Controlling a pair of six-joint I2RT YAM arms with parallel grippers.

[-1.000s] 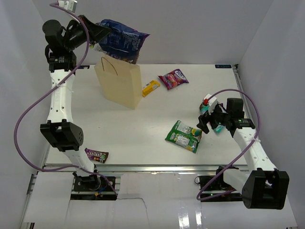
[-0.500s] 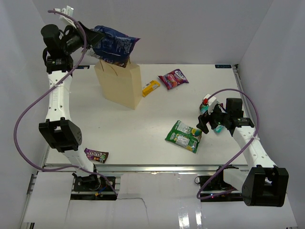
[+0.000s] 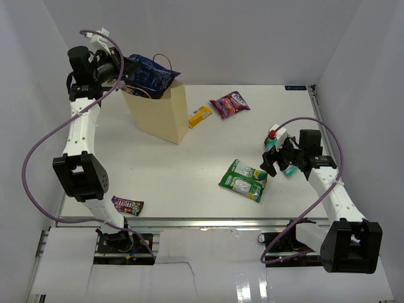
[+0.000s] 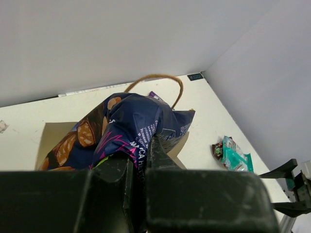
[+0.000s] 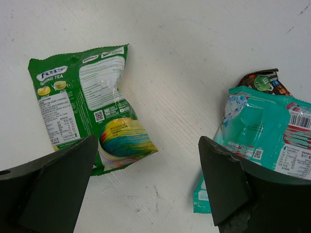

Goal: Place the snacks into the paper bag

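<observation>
My left gripper (image 3: 126, 74) is shut on the dark blue chip bag (image 3: 150, 76), which hangs tilted with its lower end inside the mouth of the upright paper bag (image 3: 158, 117). In the left wrist view the chip bag (image 4: 131, 126) fills the bag's opening (image 4: 48, 133) between my left gripper's (image 4: 141, 155) fingers. My right gripper (image 3: 278, 163) hovers open and empty over bare table, between the green packet (image 5: 82, 102) and the teal packet (image 5: 262, 131). A pink packet (image 3: 230, 103) and a yellow bar (image 3: 200, 116) lie right of the paper bag.
A dark brown candy pack (image 3: 128, 205) lies near the front left edge by the left arm's base. Another brown pack (image 5: 262, 81) peeks out from under the teal packet. White walls close in the table on the left, back and right.
The left arm has come down, bringing the chip bag from above the paper bag into its mouth. The right arm has not moved.
</observation>
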